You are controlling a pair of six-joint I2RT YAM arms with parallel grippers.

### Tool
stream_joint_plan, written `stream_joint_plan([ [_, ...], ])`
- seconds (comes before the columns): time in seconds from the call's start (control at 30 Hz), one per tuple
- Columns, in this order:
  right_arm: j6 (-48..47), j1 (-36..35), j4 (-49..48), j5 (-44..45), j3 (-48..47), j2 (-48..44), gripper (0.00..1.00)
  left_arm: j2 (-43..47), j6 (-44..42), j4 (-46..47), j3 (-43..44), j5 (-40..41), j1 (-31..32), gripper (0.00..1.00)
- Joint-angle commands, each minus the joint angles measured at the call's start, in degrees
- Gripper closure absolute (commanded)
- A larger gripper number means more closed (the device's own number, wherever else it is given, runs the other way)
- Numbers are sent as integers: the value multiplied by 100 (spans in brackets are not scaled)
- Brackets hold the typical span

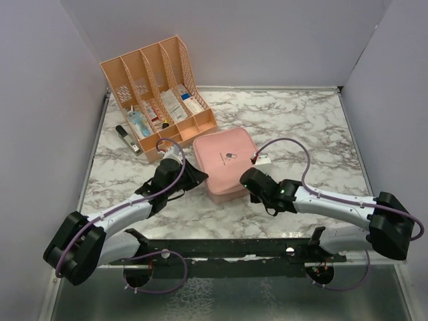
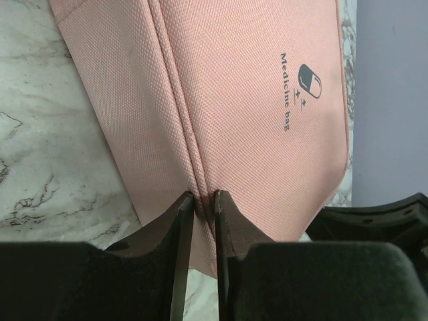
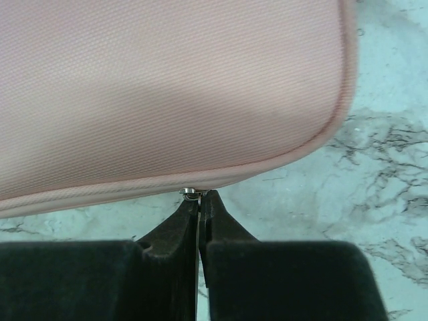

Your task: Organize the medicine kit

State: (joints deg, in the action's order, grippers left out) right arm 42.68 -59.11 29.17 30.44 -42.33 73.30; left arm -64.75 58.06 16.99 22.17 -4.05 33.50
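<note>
Medicine kit [image 1: 227,164] lies flat and closed on the marble-patterned desk [image 1: 301,127], about mid-desk, lid up, pill logo [image 2: 309,80] and the words "Medicine bag" showing on the pink fabric. Its far-left corner sits just beside the near-right corner of a peach slotted organizer [image 1: 157,93], which stands at the back left with boxes and packets in its slots. A small dark item [image 1: 126,137] lies on the desk against the organizer's left side; what it is cannot be made out. Both arms reach in low from the near edge and meet the kit on its near side, one at each corner. Left tool [image 2: 204,197] is at the kit's near-left corner: jaws drawn almost together, only a thin slit between them, with the raised seam that runs along the kit's side pinched between the fingertips. Right tool [image 3: 198,195] is at the near-right edge, under the piped rim: jaws fully closed, tips nipping a small metal zip pull [image 3: 190,193] that sticks out from the seam. The kit's rounded corner shows to the right of that grip, with bare desk beyond.
</note>
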Motion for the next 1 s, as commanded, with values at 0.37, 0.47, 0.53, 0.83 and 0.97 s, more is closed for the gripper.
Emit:
stream_joint_plan([
  [0.37, -1066, 1645, -441, -839, 273, -362, 99, -260, -423, -516, 178, 352, -176, 88],
  [0.47, -1002, 1695, -385, -818, 282, -316, 99, -258, -385, -479, 123, 353, -192, 88],
  [0.53, -944, 1737, -329, -748, 295, -329, 99, -256, -403, -488, 117, 353, -216, 88],
  [0.83, -1541, 1763, -774, -1995, 482, -752, 99, -505, -838, -381, 478, 35, -414, 85],
  [0.97, -1456, 1754, -1006, -2709, 610, -909, 99, -856, -1245, -445, 913, -288, -537, 76],
])
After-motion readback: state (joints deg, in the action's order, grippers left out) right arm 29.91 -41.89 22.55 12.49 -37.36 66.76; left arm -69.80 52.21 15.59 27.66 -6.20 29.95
